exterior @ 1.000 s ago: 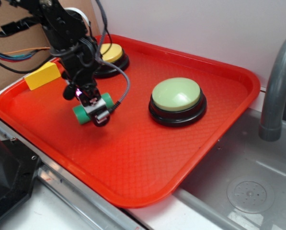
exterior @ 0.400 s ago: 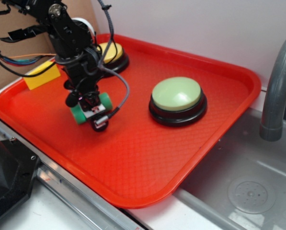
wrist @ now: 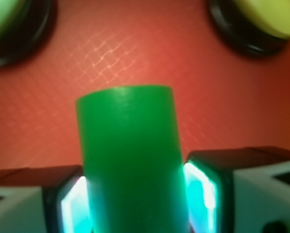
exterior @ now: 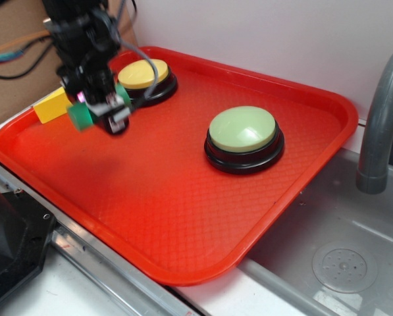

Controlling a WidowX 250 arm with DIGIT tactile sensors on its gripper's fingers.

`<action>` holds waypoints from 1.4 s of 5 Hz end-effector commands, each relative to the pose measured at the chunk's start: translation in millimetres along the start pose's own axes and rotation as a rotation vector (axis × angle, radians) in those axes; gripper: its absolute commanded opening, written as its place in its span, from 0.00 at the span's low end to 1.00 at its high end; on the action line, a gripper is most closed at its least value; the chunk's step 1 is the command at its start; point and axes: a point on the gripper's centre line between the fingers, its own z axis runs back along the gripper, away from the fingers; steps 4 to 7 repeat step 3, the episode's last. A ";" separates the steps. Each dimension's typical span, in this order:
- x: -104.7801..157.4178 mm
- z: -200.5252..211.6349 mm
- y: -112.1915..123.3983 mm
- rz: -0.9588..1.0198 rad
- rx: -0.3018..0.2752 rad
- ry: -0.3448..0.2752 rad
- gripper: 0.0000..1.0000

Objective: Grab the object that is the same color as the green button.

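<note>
A: Above the far-left part of the red plastic tray [exterior: 183,217], what has the hand [exterior: 99,110] got?

B: It is closed on the small solid teal-green cylinder [exterior: 82,116]. In the wrist view that cylinder [wrist: 130,160] fills the gap between the two fingers [wrist: 208,187], and both pads press its sides. The exterior view shows it lifted clear of the tray floor.

A: What sits close to it?

B: The yellow wedge-shaped block [exterior: 51,105] lies just beside the tray's left rim, partly behind the hand. The round yellow-topped button on its black base [exterior: 143,78] is just beyond the hand, near the tray's far rim. The large pale green domed button on a black circular base [exterior: 243,138] stands well apart, toward the tray's right side.

A: Any free room?

B: The whole near half of the tray is bare floor, out to the raised near rim. Past the tray's right rim are a steel sink [exterior: 341,263] and a grey faucet [exterior: 380,125].

A: Anything hard to make out?

B: The hand and cylinder are blurred in the exterior view. The arm is cut off at the top edge. In the wrist view both buttons are cropped by the upper corners, and the cylinder's lower end runs out of the picture.
</note>
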 end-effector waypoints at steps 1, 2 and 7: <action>-9.2 72.1 17.0 0.187 -0.084 -0.090 0.00; -13.0 88.8 22.3 0.239 -0.081 -0.125 0.00; -13.6 82.6 21.4 0.239 -0.033 -0.093 0.00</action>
